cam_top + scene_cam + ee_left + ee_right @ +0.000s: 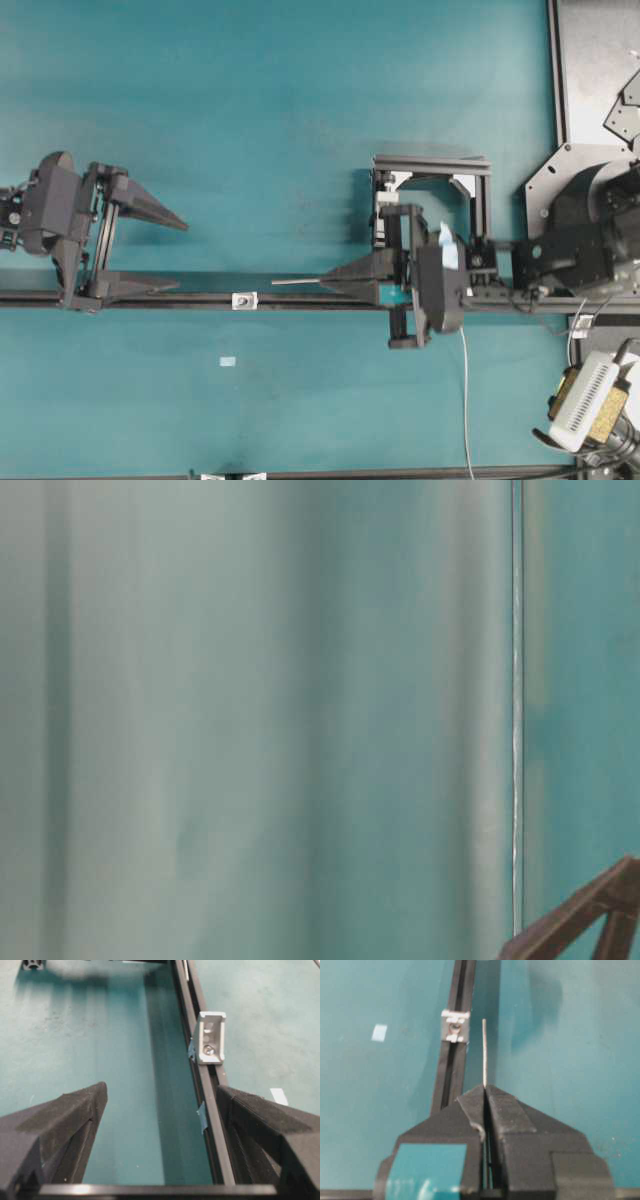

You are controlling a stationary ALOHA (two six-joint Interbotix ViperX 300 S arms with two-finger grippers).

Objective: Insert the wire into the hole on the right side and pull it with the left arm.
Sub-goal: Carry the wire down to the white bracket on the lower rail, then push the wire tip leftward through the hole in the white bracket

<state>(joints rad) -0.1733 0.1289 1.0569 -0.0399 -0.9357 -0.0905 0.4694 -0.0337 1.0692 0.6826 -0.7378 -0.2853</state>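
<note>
Pinching wire (484, 1052), right gripper (485, 1089); no readable writing.

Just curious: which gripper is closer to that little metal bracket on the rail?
About equal. The right gripper, pinching the wire, sits just right of the bracket; the left gripper waits open, just left of it.

Plain teal-green table surface (300, 120), faintly mottled. Matte black slotted metal rail (190, 299) with small blue tape tabs (201, 1116). Silvery-white metal bracket (210, 1038), dark at its centre bolt. Thin pale grey-white wire (484, 1052). Black, pointed-fingered left gripper (165, 255); black right gripper (485, 1091) bearing pale blue tape patches (432, 1167). Pale light-blue tape scrap (227, 361) on the table.
</note>
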